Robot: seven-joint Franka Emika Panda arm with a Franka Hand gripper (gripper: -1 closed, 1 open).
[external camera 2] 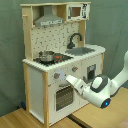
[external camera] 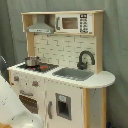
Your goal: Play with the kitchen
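The kitchen (external camera: 70, 95) (external camera 2: 40, 75) is a tall white and light-wood toy, seen in both exterior views. It has a grey hood (external camera: 40, 26), a microwave (external camera: 74, 23), a black faucet (external camera: 85, 59), a sink (external camera: 74, 73) and a small pot (external camera 2: 46, 56) on the hob. In the second exterior view my gripper (external camera 2: 69, 80) points at the front panel. It sits just right of the left knob (external camera 2: 58, 76) and above the windowed oven door (external camera 2: 62, 97). In the first exterior view only my white arm (external camera: 12, 107) shows, at the lower left in front of the oven door (external camera: 30, 102).
A grey curtain (external camera 2: 112, 25) hangs behind the kitchen. A wooden floor or tabletop (external camera 2: 25, 120) runs below it. A second knob (external camera 2: 74, 70) sits on the panel to the second exterior view's right of my gripper. A cabinet door with a dark dispenser panel (external camera: 63, 106) lies beside the oven.
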